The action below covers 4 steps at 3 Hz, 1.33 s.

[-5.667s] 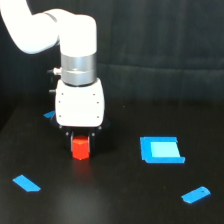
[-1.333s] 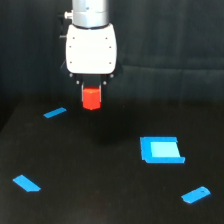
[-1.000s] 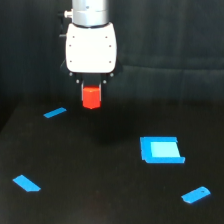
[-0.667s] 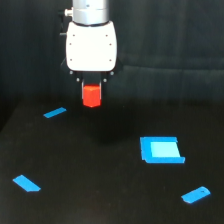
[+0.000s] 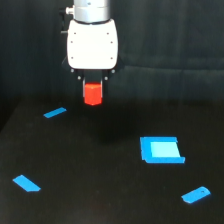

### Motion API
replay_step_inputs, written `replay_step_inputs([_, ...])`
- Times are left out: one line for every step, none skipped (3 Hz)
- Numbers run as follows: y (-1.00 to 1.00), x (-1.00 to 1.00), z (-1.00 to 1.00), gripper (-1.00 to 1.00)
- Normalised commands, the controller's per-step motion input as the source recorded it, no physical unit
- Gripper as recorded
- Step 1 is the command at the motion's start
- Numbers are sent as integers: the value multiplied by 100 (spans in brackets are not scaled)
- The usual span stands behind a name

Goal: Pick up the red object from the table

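Observation:
The red object [image 5: 92, 94], a small red-orange block, hangs in the air well above the table [image 5: 100, 180]. My gripper [image 5: 92, 90] is shut on it, just below the white wrist housing [image 5: 93, 44] in the upper left of the exterior view. The dark fingers are visible at the sides of the block. A faint shadow lies on the black surface below it.
A blue square piece [image 5: 161, 150] lies at the exterior view's right. Small blue strips sit at the left [image 5: 55, 113], the lower left [image 5: 27, 183] and the lower right [image 5: 196, 195].
Since 5.7 s ago the gripper has lifted the red object off the table and risen. Over the last second it has barely moved.

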Motion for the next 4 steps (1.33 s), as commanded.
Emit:
replay_step_inputs([-4,9,10,-99])
replay_step_inputs([-17,6,4,-99])
replay_step_inputs([-9,5,11,-98])
replay_step_inputs([-13,7,3,-100])
